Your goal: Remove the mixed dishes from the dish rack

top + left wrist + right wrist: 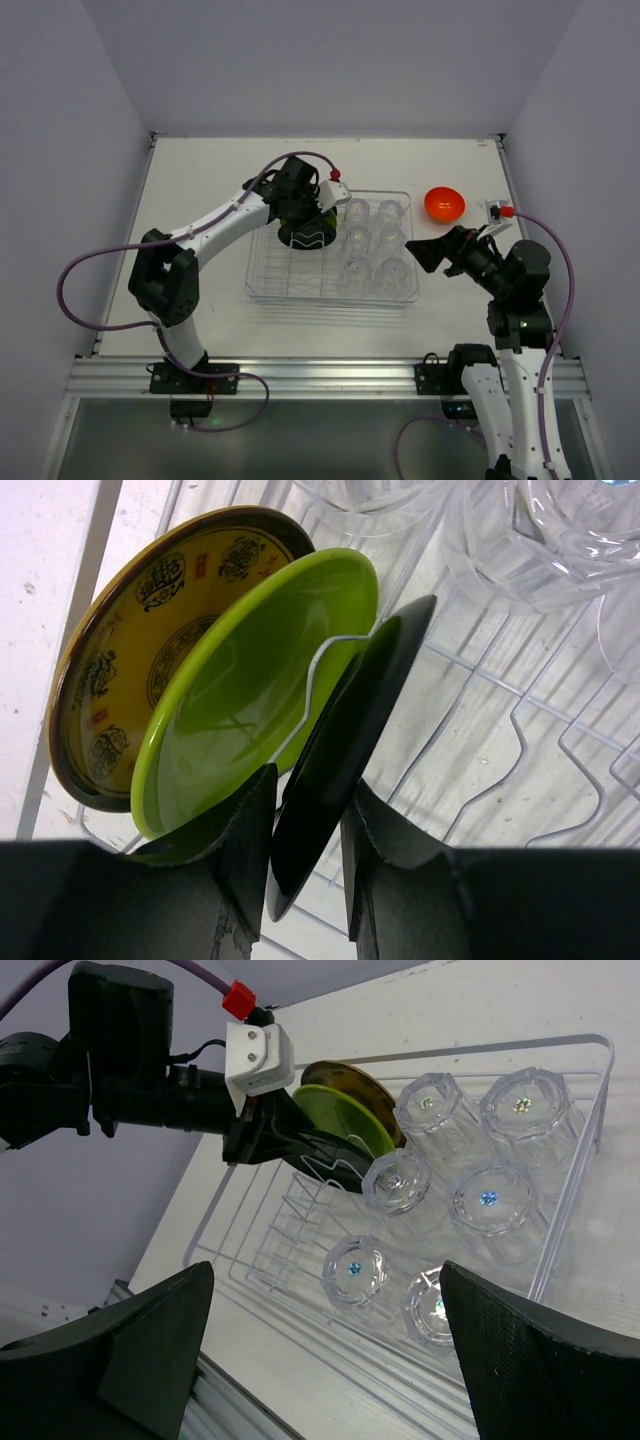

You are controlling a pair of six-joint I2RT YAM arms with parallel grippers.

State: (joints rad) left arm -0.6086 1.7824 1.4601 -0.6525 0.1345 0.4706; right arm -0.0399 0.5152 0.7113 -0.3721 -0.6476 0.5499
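Left pincer (305, 852) straddles the rim of a black plate (345, 725) inside the dish rack (300, 297), grip uncertain; a loose lift could drop it or drag the neighbouring green plate (250, 680); right pincer (428, 254) wide apart.

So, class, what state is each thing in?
Black plate: on edge in dish rack, left gripper astride it.
Green plate: on edge in rack.
Yellow plate: on edge in rack.
Glass cups: inverted in rack.
Orange bowl: on table, outside rack.
Right gripper: open, empty.
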